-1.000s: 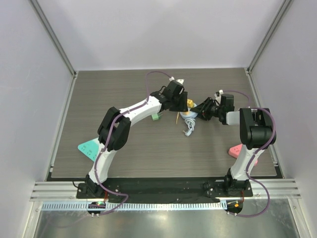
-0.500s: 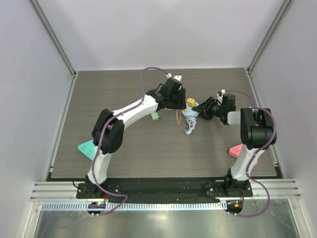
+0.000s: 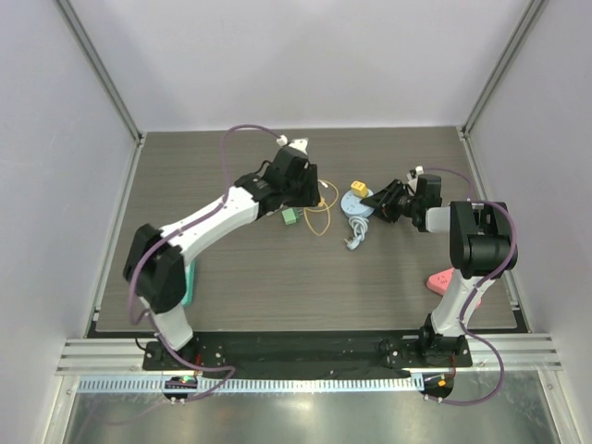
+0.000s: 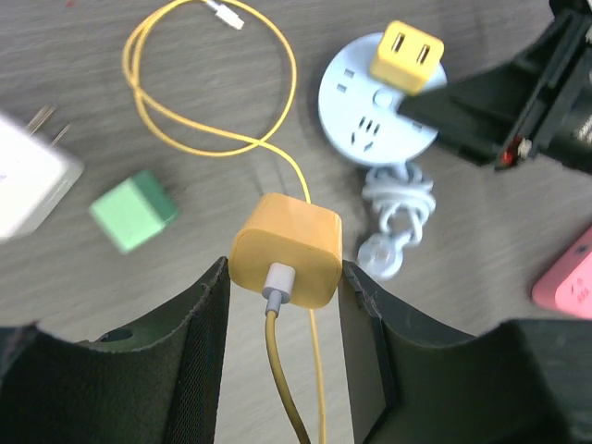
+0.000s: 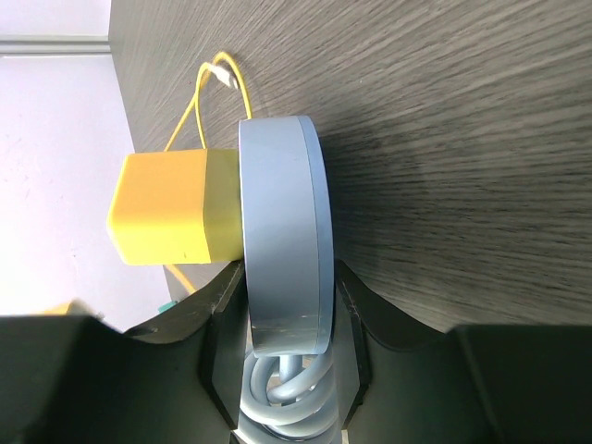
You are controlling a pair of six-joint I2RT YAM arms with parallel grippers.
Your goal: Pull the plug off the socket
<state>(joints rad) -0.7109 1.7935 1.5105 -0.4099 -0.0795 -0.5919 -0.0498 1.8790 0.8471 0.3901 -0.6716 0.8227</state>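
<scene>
Your left gripper (image 4: 285, 277) is closed part-way on a yellow cube-shaped plug (image 4: 287, 248), one finger on each side face. The plug is well apart from the round light-blue socket (image 4: 365, 120). A thin yellow cable (image 4: 213, 139) enters the plug's near face and loops across the grey wood-grain table (image 3: 231, 277).

Your right gripper (image 5: 282, 305) is clamped nearly closed on the socket's rim, holding the disc on edge in the wrist view. A second yellow block (image 5: 171, 208) is seated against the socket's face (its prongs are hidden).

Note these obstructions:
- The white adapter (image 4: 28, 176) is blurred and cut off at the frame edge.
- The pink object (image 4: 569, 277) is cropped.
- The socket's coiled white cord (image 4: 398, 208) is partly hidden behind the right gripper's fingers in its wrist view.
- A small green cube (image 4: 134, 211) lies beside the cable.
</scene>
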